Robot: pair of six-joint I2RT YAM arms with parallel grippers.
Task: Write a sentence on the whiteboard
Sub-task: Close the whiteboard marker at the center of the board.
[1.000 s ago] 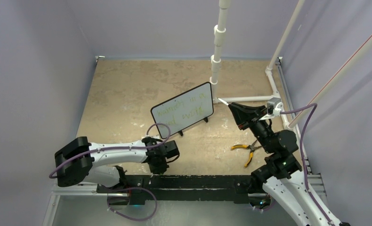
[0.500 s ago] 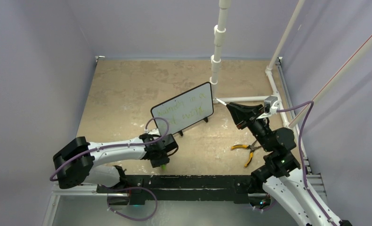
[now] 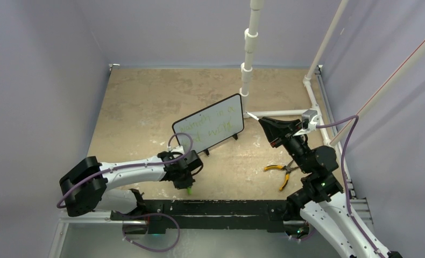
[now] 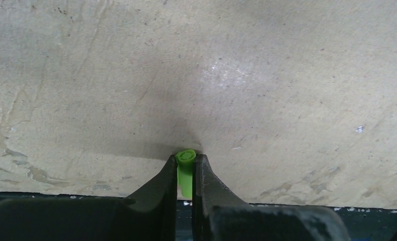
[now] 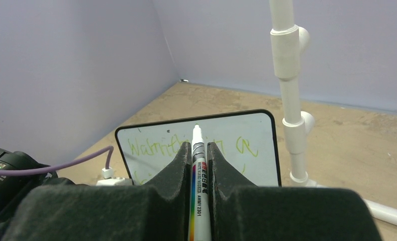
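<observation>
The whiteboard [image 3: 227, 108] stands tilted on its two black feet in the middle of the table. The sentence [image 3: 210, 123] is faint green writing in two lines across it. My right gripper [image 3: 265, 123] is just right of the board, shut on a white marker [image 5: 198, 170]. The marker's tip points at the board's right edge, a little short of it. In the right wrist view the whiteboard [image 5: 259, 138] and its sentence [image 5: 151, 146] face me beyond my gripper [image 5: 198, 145]. My left gripper [image 3: 185, 184] is near the table's front edge, shut on a green marker cap [image 4: 185, 174] close above the tabletop.
Yellow-handled pliers [image 3: 279, 171] lie on the table under the right arm. A white pipe post [image 3: 247, 59] rises just behind the board's right end, with more white pipes [image 3: 310, 94] along the right side. A black rail [image 3: 226, 207] runs along the near edge.
My left gripper has turned and shifted slightly away from the rail, so the green cap now shows beneath it. My right gripper has edged a little toward the board.
</observation>
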